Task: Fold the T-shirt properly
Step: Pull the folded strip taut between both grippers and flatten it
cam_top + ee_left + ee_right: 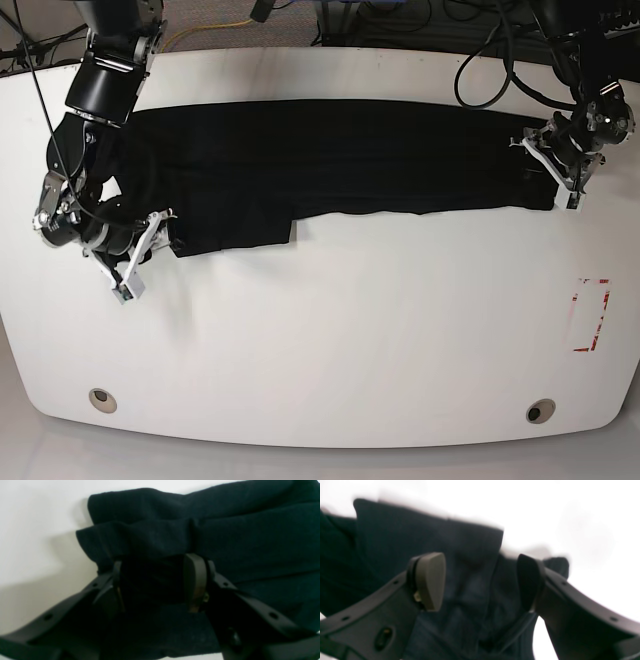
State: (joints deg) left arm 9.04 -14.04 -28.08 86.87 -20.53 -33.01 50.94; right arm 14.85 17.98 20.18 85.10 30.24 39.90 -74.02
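Note:
The black T-shirt [340, 160] lies as a long folded band across the far half of the white table [330, 340], with a wider flap at its left end. My left gripper [565, 170] is at the band's right end. In the left wrist view, that left gripper [156, 580] has its jaws apart, with a thick fold of the T-shirt [250, 542] lying between them. My right gripper [145, 250] is at the left flap. The blurred right wrist view shows the right gripper [480, 582] open wide over the T-shirt [395, 535], holding nothing.
A red-marked rectangle [590, 315] is on the table near its right edge. Two round fittings [100, 400] [540, 410] sit by the front edge. Cables hang behind the table's far edge.

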